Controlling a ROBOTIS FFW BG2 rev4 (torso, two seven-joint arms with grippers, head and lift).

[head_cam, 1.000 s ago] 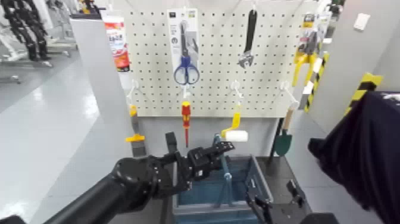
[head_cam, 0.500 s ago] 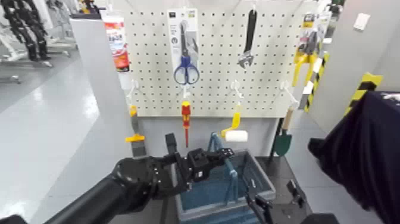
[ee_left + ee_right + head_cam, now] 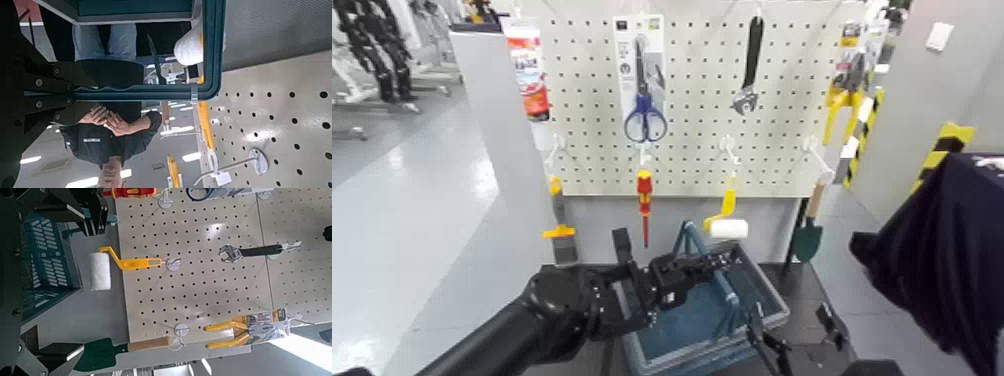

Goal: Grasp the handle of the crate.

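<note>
Handle [image 3: 726, 288] of teal-blue, arched over the grey-rimmed crate [image 3: 682, 356], is what the head view gives me, with the left gripper [image 3: 720, 262] at it. The right gripper [image 3: 792, 322] stands spread beside the crate. The crate sits on a dark surface [image 3: 810, 285] before a pale pegboard [image 3: 587, 120]; shiny grey floor [image 3: 422, 225] stretches off to the left.

From the left wrist, the left gripper's fingers are pinching the handle, and a person's clasped hands [image 3: 106, 116] show beyond.

The right wrist view catches the slatted crate, a white roller [image 3: 100, 271] and the pegboard.
</note>
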